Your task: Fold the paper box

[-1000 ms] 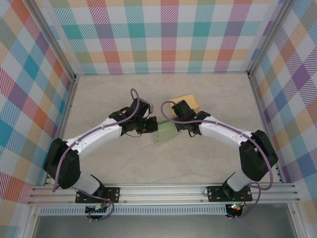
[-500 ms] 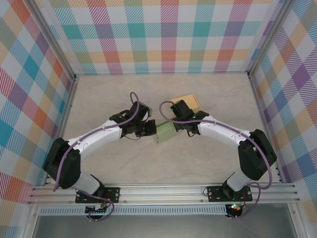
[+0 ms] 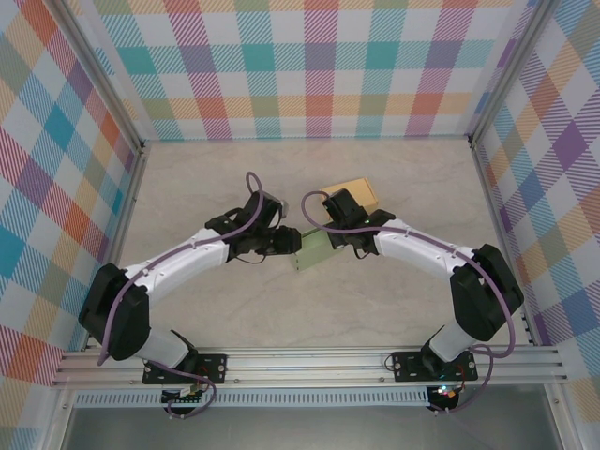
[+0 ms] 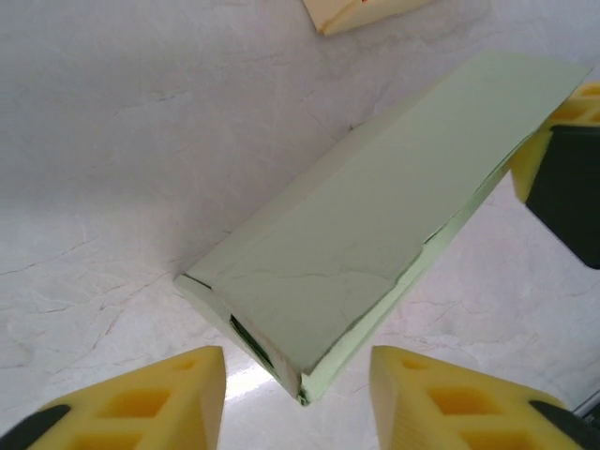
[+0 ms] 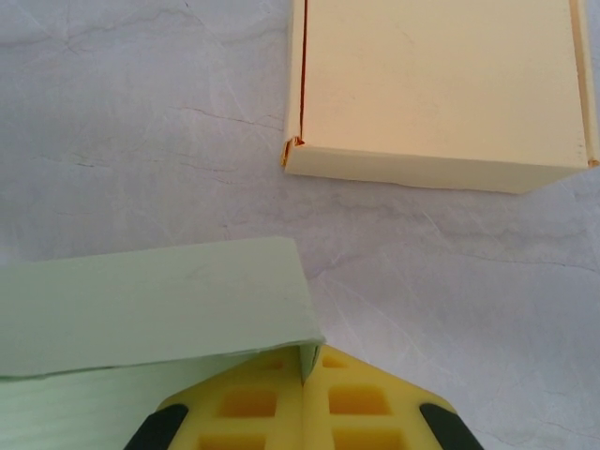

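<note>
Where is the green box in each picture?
Top external: green box in the middle of the picture.
Left wrist: green box across the centre, slanting.
Right wrist: green box at the lower left.
Landmark: yellow box, just beyond it in every view.

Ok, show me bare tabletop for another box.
Free: far strip below the plaid back wall, and the near patch between left arm and right arm. Crowded: centre, round the flat pale-green paper box and the cream cardboard box.
</note>
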You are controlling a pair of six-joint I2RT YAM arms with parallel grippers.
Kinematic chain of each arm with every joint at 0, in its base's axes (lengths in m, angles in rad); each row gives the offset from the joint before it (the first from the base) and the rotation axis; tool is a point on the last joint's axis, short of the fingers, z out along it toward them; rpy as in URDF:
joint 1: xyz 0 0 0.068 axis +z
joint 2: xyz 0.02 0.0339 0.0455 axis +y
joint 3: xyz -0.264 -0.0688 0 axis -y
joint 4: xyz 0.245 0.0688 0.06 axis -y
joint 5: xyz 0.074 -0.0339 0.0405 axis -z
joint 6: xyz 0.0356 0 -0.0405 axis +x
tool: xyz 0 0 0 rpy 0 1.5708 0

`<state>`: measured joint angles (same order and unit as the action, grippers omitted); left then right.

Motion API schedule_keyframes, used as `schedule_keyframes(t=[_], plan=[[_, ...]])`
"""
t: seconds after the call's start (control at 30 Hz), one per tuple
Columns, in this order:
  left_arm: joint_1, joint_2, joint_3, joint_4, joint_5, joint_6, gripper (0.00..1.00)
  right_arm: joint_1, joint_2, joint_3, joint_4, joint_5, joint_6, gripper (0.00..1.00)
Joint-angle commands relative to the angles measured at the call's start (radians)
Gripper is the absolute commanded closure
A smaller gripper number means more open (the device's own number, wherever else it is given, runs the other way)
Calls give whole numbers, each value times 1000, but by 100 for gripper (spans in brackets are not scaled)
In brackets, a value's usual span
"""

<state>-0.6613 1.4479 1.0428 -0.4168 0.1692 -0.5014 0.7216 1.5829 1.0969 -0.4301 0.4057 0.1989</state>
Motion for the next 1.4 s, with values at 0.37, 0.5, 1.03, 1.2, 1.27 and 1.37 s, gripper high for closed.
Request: schedule_keyframes(t=[0.37, 0.5, 1.03, 1.2, 1.27, 1.37], plan=[[-104, -213, -87, 226, -215, 539, 24, 15, 53, -28, -114, -96, 1, 93], [-111, -241, -242, 474, -156, 864, 12, 16, 53, -26, -116, -101, 2, 93], [-109, -95, -316, 585, -142, 1219, 1, 16, 37, -23, -115, -117, 5, 93], [-109, -64, -311, 598, -158, 1211, 10, 15, 34, -24, -111, -126, 9, 93], [-110, -56, -307, 602, -158, 1203, 17, 15, 33, -24, -112, -126, 9, 93], [-111, -45, -297, 596, -157, 1196, 24, 16, 28, -28, -108, -128, 11, 93]])
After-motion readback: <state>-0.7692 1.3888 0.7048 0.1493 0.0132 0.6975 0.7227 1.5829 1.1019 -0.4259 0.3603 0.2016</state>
